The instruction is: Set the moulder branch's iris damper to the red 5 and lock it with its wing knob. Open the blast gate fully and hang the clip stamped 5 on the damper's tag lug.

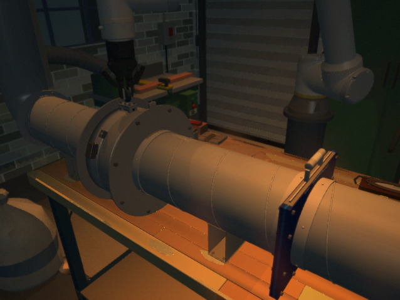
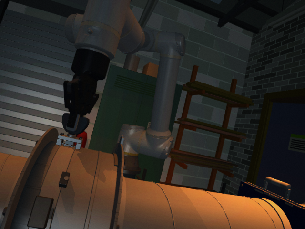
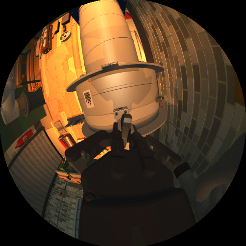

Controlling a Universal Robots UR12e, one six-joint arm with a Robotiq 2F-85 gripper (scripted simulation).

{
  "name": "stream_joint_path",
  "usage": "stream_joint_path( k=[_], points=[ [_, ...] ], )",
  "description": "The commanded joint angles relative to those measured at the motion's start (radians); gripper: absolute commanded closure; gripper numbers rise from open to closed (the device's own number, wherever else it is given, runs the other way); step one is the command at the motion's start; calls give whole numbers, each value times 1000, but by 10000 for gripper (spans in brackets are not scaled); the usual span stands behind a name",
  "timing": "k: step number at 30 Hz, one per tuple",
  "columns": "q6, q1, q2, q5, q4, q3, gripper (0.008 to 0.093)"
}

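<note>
The wing knob [image 3: 125, 122] on top of the iris damper [image 1: 129, 155] is mostly hidden between the fingers of my gripper [image 1: 126, 94], which is closed on it from straight above. The knob sits on a small grey bracket [image 2: 69, 141] at the crown of the damper's drum, between its two wide flanges. A tag lug [image 2: 64, 179] with a hole juts from the drum's side. Further along the duct the dark blue blast gate [image 1: 300, 216] crosses the pipe, its pale handle [image 1: 315, 158] at the top. No numbered clip shows clearly.
The damper's flanges [image 1: 147, 161] rise close on either side of my fingers. The duct lies along a wooden bench [image 1: 180, 236] on a bracket foot [image 1: 222, 245]. My arm's base [image 1: 306, 129] stands behind the duct, and a lumber rack [image 2: 209, 128] and green cabinet [image 2: 128, 106] stand beyond.
</note>
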Motion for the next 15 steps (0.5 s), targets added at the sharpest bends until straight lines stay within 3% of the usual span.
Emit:
stream_joint_path(
  k=[1,15],
  points=[
    [-33,0,-1,0,0,-1,934],
    [-549,0,-1,0,0,-1,934]
  ],
)
